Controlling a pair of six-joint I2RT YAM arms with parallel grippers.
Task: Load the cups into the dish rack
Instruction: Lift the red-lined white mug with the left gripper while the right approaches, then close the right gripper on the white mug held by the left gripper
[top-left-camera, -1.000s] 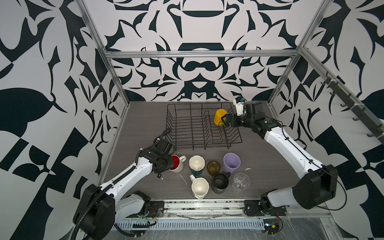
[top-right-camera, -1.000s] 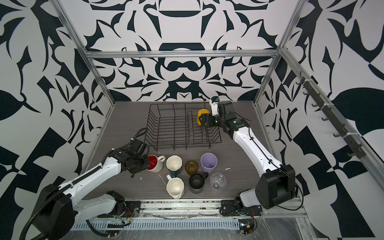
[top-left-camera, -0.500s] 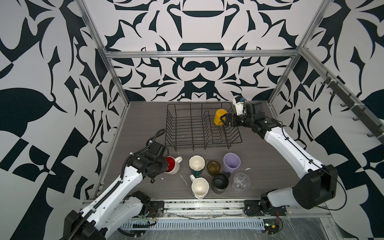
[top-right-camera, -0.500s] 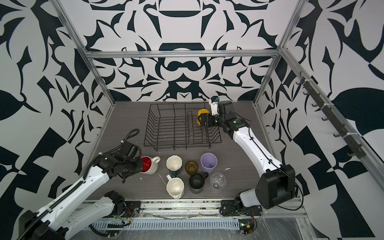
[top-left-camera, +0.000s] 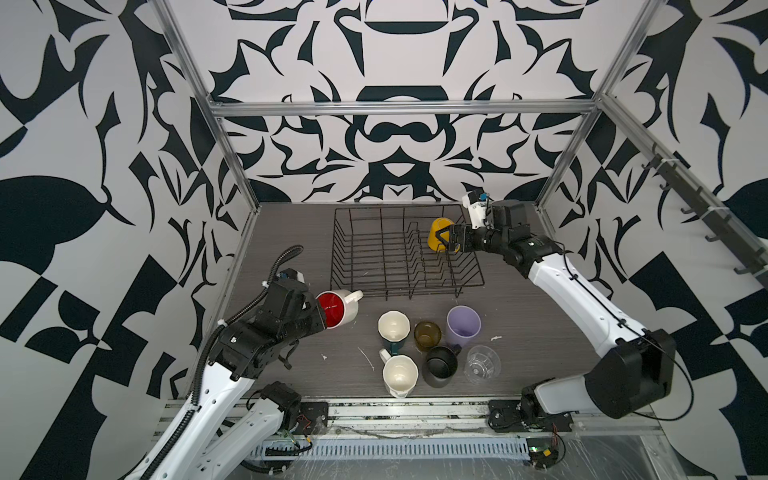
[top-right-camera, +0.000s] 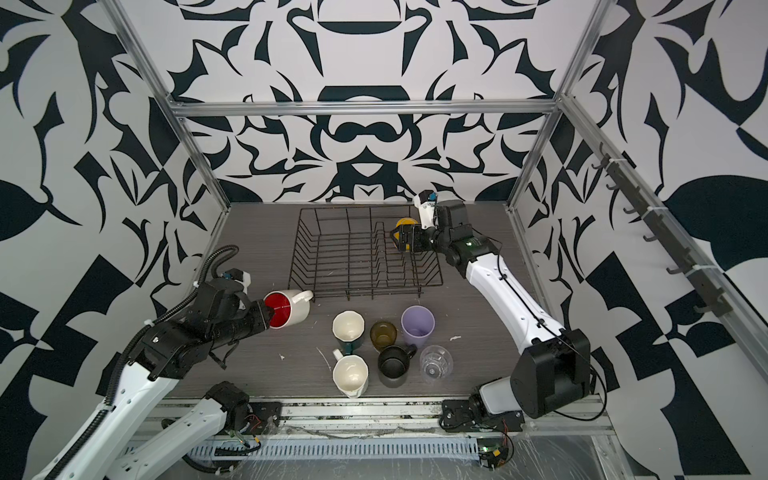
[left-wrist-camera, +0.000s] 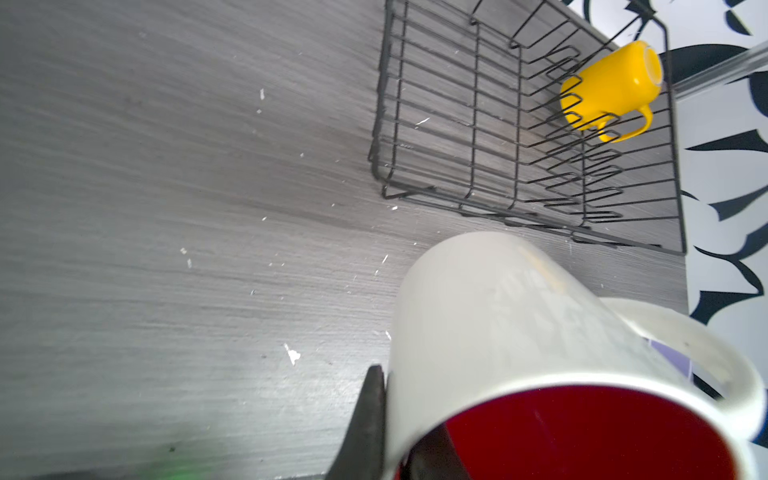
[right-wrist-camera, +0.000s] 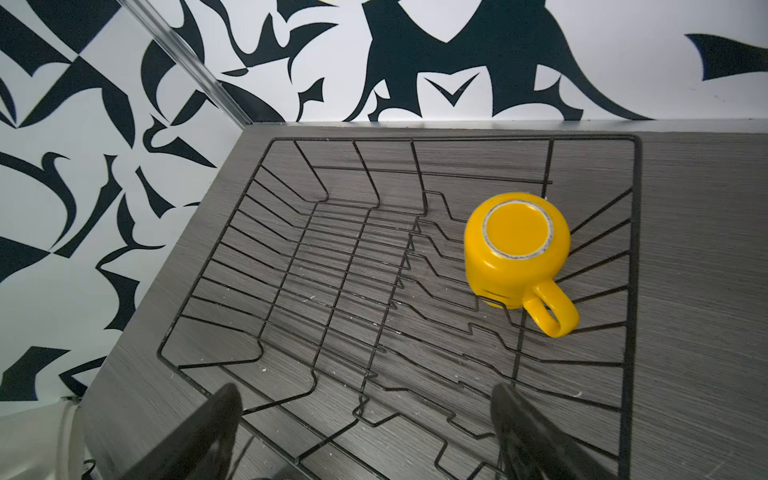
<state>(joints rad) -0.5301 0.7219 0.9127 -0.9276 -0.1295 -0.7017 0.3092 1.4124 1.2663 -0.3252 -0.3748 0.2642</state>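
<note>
the right gripper (right-wrist-camera: 363, 399) hangs over a black wire dish rack (right-wrist-camera: 332, 266), its two dark fingers (right-wrist-camera: 208, 432) spread wide. ahead of the fingers and off to one side, a yellow mug (right-wrist-camera: 515, 249) sits upside down inside the rack, base up, handle angled back toward the gripper. a grey wood-grain table (right-wrist-camera: 698, 291) lies beneath, with a black-and-white patterned wall (right-wrist-camera: 83, 166) beyond.

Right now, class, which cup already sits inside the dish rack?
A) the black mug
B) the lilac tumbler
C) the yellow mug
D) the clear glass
C: the yellow mug rests upside down inside the dish rack, while the lilac tumbler, the black mug and the clear glass stand outside it, in front of it.
</note>
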